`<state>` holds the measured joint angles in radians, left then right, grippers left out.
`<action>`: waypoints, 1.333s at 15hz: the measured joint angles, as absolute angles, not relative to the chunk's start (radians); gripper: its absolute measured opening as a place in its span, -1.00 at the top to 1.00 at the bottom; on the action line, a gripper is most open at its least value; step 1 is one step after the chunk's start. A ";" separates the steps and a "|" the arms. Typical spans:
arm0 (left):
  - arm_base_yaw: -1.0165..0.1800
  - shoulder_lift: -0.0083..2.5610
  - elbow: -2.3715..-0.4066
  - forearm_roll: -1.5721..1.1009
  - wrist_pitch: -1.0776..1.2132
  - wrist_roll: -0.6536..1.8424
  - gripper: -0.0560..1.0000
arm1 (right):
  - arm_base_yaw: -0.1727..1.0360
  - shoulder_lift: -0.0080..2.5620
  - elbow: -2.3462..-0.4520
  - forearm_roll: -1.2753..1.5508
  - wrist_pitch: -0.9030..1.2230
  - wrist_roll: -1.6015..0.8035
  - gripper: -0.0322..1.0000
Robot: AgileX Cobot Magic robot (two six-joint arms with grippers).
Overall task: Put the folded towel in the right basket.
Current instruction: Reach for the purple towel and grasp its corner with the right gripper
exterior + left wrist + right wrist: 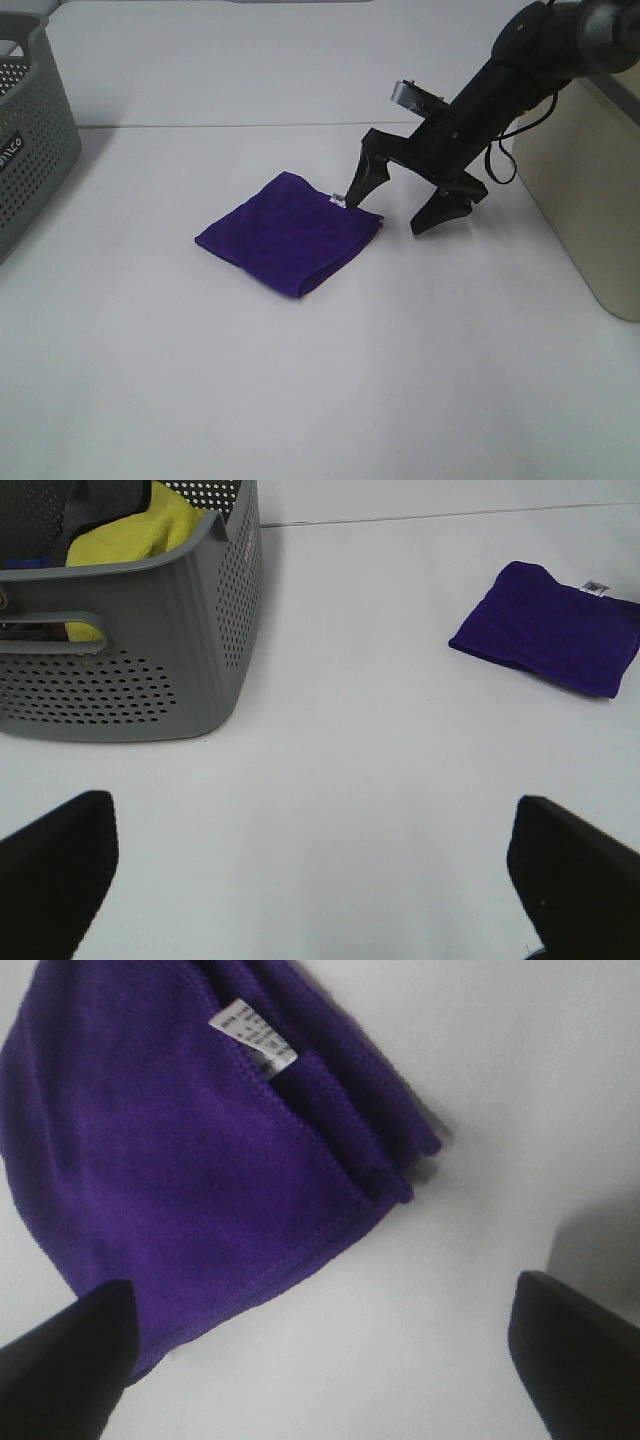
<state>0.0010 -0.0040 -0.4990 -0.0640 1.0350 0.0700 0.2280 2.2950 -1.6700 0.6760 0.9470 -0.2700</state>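
A folded purple towel (288, 232) lies flat on the white table, with a small white label at its far right corner. My right gripper (396, 208) is open just above the towel's right edge, one finger over the label corner, the other over bare table. In the right wrist view the towel (170, 1160) fills the upper left, and both fingertips (60, 1345) show wide apart. The right basket (590, 190) is a beige bin at the right edge. My left gripper (315, 875) is open and empty, far from the towel (555, 628).
A grey perforated basket (30, 140) stands at the left edge. The left wrist view shows it (150, 670) holding a yellow cloth (140, 530) and something dark. The right arm (500, 90) reaches in over the beige bin's side.
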 joint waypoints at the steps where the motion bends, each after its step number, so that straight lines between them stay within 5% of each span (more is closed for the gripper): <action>1: 0.001 -0.004 -0.499 -0.064 1.035 0.070 -0.98 | 0.228 2.316 -1.674 0.681 0.944 -0.269 -0.94; 8: 0.001 -0.004 -0.499 -0.064 1.035 0.070 -0.98 | 0.241 2.339 -1.683 0.713 0.873 -0.229 -0.91; 14: 0.001 -0.004 -0.499 -0.064 1.035 0.070 -0.98 | 0.407 2.413 -1.713 0.838 0.738 -0.162 -0.76; 16: 0.001 -0.004 -0.499 -0.064 1.035 0.070 -0.98 | 0.479 2.430 -1.713 0.853 0.648 -0.161 -0.55; 19: 0.001 -0.004 -0.499 -0.064 1.035 0.070 -0.98 | 0.541 2.447 -1.711 0.838 0.539 -0.152 0.63; 20: 0.001 -0.004 -0.499 -0.064 1.035 0.070 -0.98 | 0.554 2.451 -1.710 0.835 0.519 -0.146 0.81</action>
<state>0.0010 -0.0040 -0.4990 -0.0640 1.0350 0.0700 0.5540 2.4510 -1.7100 0.8350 0.5190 -0.1460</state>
